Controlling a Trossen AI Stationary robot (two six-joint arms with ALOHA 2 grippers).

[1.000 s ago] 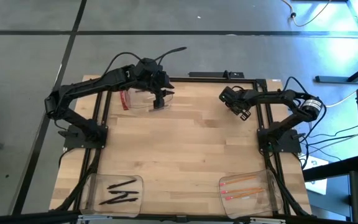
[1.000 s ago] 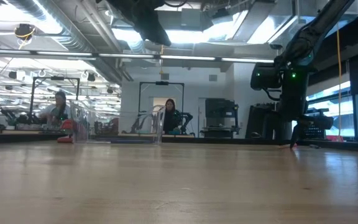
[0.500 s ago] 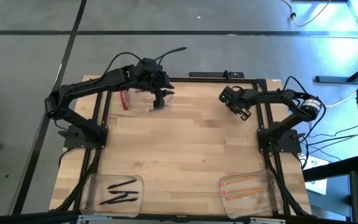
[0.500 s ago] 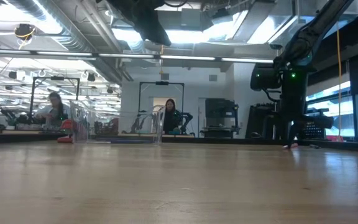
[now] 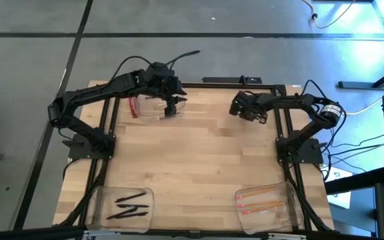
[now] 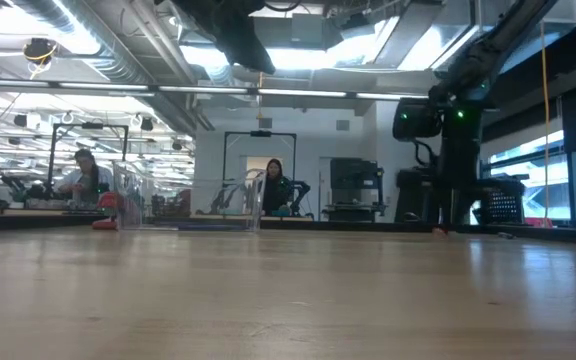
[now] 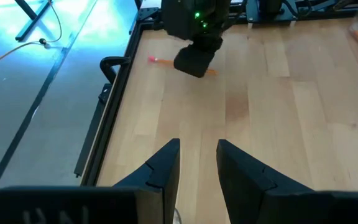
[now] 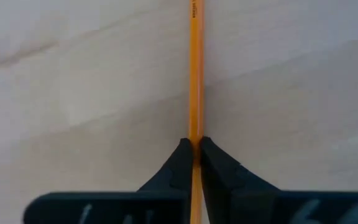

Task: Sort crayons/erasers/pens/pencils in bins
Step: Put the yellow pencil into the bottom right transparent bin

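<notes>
My right gripper (image 5: 245,111) stands near the table's far right edge, shut on an orange pencil (image 8: 195,74). The left wrist view shows that pencil's pink end (image 7: 153,60) sticking out past the gripper. My left gripper (image 7: 197,167) hangs open over the far left clear bin (image 5: 157,107), which holds a red flat piece (image 5: 133,107). Several black pens (image 5: 129,205) lie in the near left bin (image 5: 99,200). More pencils (image 5: 262,200) lie in the near right bin (image 5: 287,200). No crayons show. My right gripper pinches the pencil's shaft (image 8: 195,134) between its two fingertips (image 8: 182,163). The fingers come from above, pointing steeply down, and lie across the pencil. The pencil lies level at the tabletop; whether it is lifted clear I cannot tell.
The wooden tabletop (image 5: 199,160) between the bins is bare. A black frame (image 5: 285,133) runs along the table's edges. In the low view people sit at desks in the room beyond the far edge.
My right gripper has rolled about its own axis and shifted a little toward the table's left. In the low view the pencil's pink end has moved left with it. My left arm has kept still.
</notes>
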